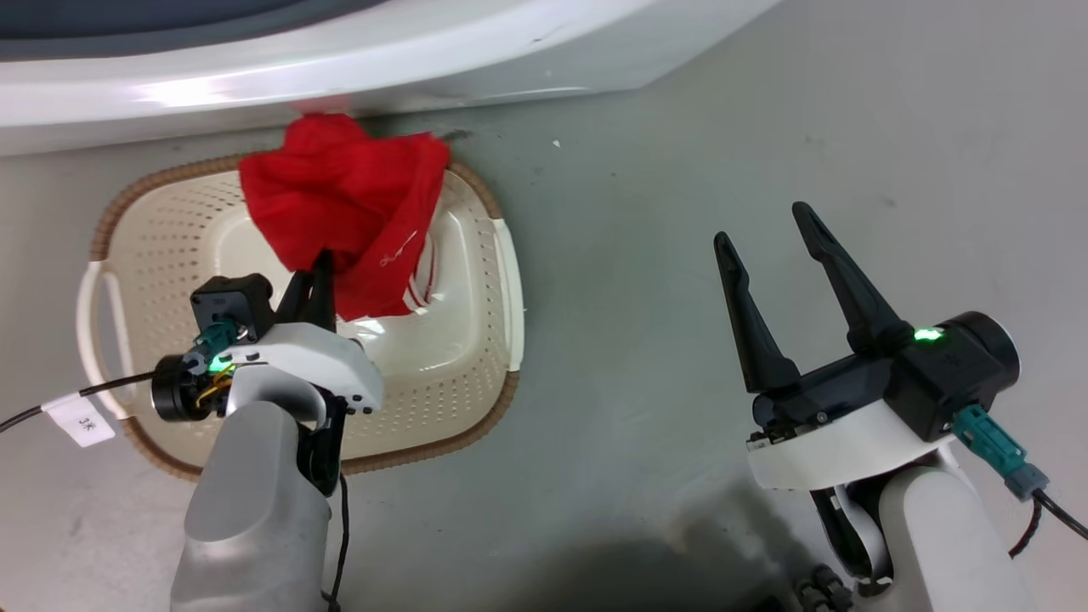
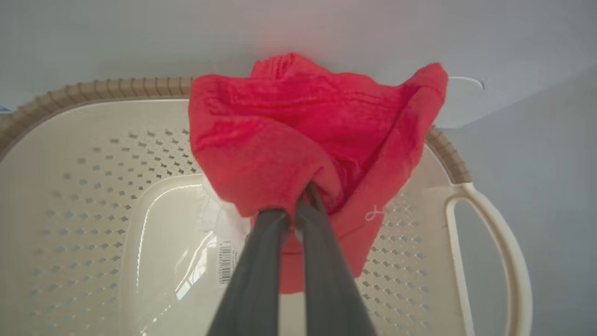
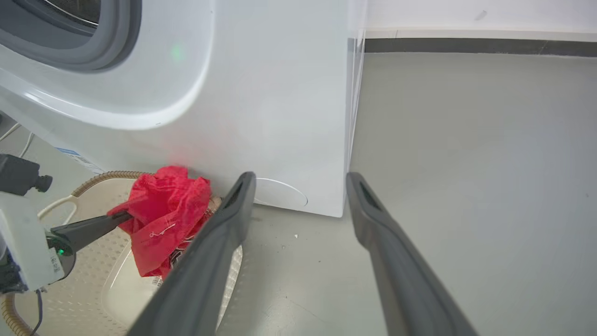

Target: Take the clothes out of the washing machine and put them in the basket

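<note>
Dangling the red clothes (image 1: 340, 195) over the basket (image 1: 508, 280), left gripper (image 1: 320, 265) pinched shut on a bunch of the fabric.

So the cloth hung off my left fingertips and spilled away from them toward the washing machine (image 1: 340, 68). The top of the bundle bulged over the far rim and the striped hem drooped into the basket's right half; I couldn't tell if it touched bottom. The basket's bottom sat right below my fingers, so I figured dropping it there, maybe backing off the rim first. My right gripper (image 1: 762, 228) was well off to the side over the floor (image 1: 637, 255), fingers spread wide, holding nothing, so left was the nearer arm.
</note>
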Controlling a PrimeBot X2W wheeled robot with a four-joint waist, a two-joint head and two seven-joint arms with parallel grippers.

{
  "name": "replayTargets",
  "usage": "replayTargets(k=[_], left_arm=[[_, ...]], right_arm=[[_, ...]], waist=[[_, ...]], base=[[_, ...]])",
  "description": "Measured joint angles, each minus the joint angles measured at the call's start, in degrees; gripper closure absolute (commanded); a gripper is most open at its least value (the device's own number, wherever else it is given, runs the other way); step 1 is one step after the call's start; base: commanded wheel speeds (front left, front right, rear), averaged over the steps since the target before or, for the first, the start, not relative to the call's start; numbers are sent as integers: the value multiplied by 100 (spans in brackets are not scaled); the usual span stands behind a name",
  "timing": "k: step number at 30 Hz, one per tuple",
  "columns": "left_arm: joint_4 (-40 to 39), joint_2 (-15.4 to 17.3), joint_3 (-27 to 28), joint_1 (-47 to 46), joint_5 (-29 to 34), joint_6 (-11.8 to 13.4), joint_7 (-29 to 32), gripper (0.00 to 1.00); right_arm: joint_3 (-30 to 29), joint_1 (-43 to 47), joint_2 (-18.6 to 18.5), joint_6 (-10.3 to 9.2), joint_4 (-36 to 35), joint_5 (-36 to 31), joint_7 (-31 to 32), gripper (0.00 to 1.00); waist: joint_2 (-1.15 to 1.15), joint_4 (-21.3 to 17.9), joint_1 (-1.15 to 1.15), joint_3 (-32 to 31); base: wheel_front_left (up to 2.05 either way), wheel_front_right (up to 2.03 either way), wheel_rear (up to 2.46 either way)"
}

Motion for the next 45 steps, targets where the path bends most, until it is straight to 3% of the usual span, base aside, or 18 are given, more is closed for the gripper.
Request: replayTargets(k=[8,9,11,22,26,35,45], left_arm=[[1069,81,209,-241,34,68,0,100],[1070,77,215,-241,34,67,0,77],[1056,60,212,-232,37,48,0,0],[488,-15,212,543,-31,41,0,0],[177,-19,-85,905,-282,53,0,0],[-691,-26,-692,1636,-622,356,0,0],[-1421,-27,-1027,1935,-488,656,0,0]], right_arm=[[116,-97,0,0,205,142,-148,0],[104,-99,0,0,245,143,-160,0],[80,-99,0,0,311,137,-193,0],[26,85,1,0,533,-12,-168,0],[3,247,1,0,515,-57,-57,0],[-77,680,1,0,364,-119,197,0],[-136,1111,1,0,229,-157,383,0]], waist=[[0,-275,0,128],[0,-274,0,90],[0,-261,0,-12],[0,-59,-1,-1097],[0,45,-1,-1589],[0,325,-1,-2543],[0,604,-2,-3341]], base=[[0,0,0],[0,0,0],[0,0,0],[0,0,0],[0,0,0],[0,0,0],[0,0,0]])
